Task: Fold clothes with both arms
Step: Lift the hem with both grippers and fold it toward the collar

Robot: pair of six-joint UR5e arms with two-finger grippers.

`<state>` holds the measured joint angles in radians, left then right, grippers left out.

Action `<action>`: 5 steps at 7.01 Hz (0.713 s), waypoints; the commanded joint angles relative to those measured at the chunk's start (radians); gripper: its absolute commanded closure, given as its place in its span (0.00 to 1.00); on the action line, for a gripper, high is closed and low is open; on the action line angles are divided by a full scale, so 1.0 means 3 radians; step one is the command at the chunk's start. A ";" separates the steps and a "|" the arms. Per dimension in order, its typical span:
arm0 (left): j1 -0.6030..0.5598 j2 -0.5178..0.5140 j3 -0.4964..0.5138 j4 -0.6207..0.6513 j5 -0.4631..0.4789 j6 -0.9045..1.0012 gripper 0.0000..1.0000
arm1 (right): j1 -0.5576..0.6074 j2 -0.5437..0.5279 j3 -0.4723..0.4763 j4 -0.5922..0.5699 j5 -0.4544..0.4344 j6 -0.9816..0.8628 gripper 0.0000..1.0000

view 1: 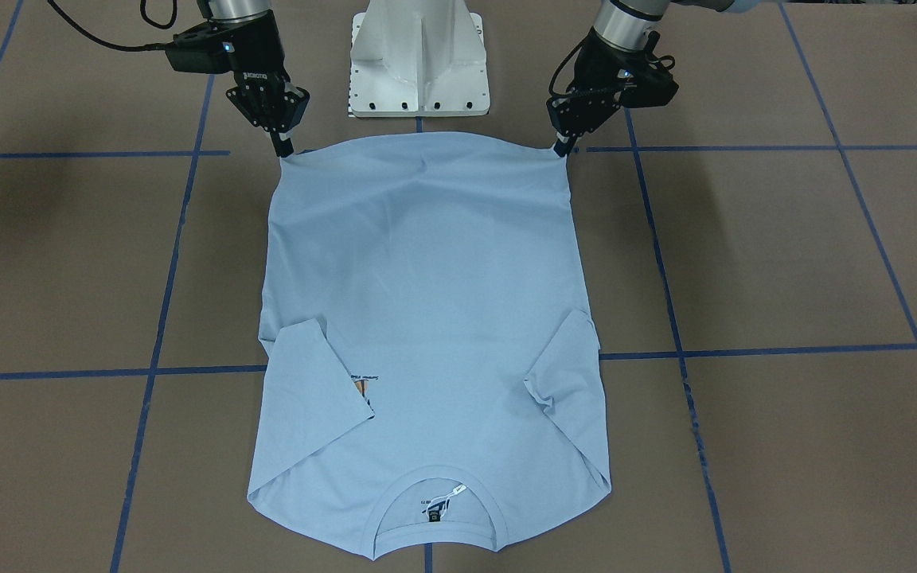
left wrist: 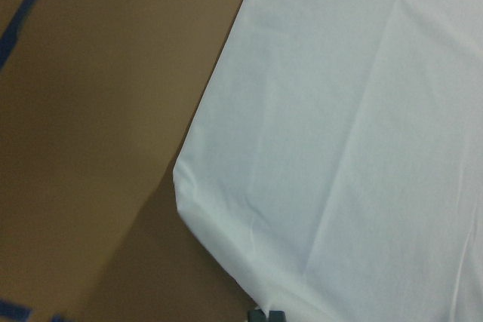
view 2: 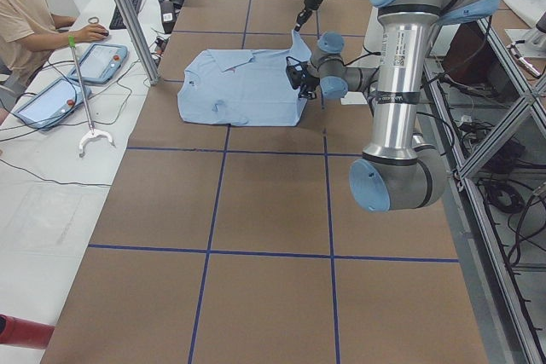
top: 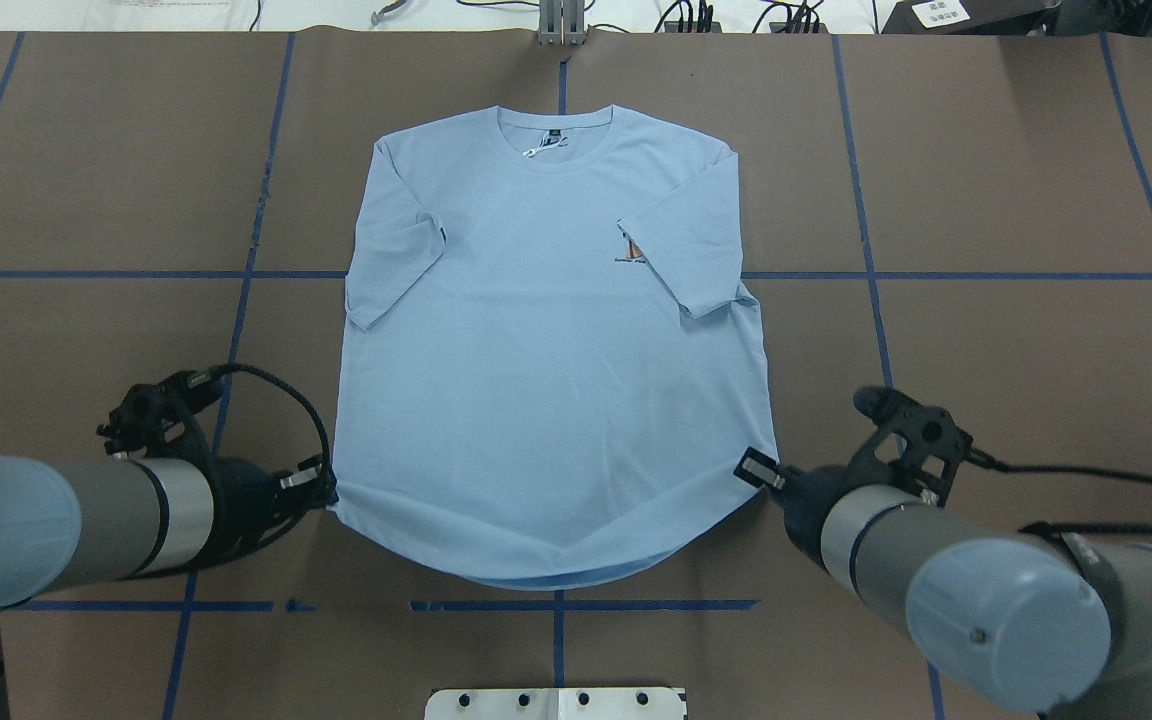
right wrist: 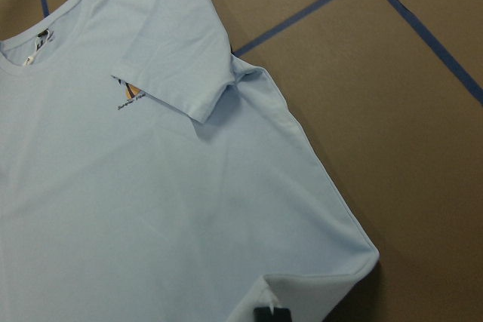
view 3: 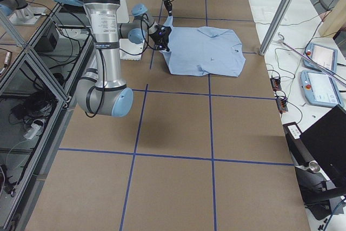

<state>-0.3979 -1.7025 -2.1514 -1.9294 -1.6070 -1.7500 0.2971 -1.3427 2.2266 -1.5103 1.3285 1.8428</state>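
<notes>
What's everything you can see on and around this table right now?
T-shirt: one, light blue, mid-table, near hem lifted off the table, collar away from the robot, sleeves folded inward.
Chest print: one, orange and black, partly under a sleeve.
Table: one, brown top.
Tape lines: several, blue, a grid across the table.
Pedestal base: one, white, at the table edge between the arms.
Touchscreen pendants: two, grey, on the white side bench.
Person: one, tan shirt, seated at that bench.
Left arm: one, silver-grey with pale blue caps, jaws shut on the near left hem corner.
Right arm: one, same colours, jaws shut on the near right hem corner.
</notes>
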 commanded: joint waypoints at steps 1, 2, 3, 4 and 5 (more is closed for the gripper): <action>-0.0537 -0.0514 0.0623 -0.0006 -0.0002 0.0371 1.00 | 0.0785 0.0547 -0.0710 0.0013 0.0463 -0.0683 1.00; -0.0742 -0.0710 0.0960 -0.0042 -0.0007 0.0423 1.00 | 0.1052 0.0690 -0.1098 0.0059 0.0597 -0.1067 1.00; -0.0891 -0.0894 0.1186 -0.0042 -0.0002 0.0606 1.00 | 0.1293 0.1031 -0.1578 0.0074 0.0836 -0.1278 1.00; -0.1100 -0.1022 0.1371 -0.0062 -0.0002 0.0618 1.00 | 0.1483 0.1206 -0.1901 0.0085 0.1021 -0.1432 1.00; -0.1183 -0.1145 0.1752 -0.0371 -0.0002 0.0613 1.00 | 0.1535 0.1330 -0.2178 0.0120 0.1048 -0.1585 1.00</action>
<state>-0.7075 -1.9982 -1.7389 -1.9701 -1.6078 -1.5729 0.7169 -1.0001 1.6843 -1.4841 1.6101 1.4272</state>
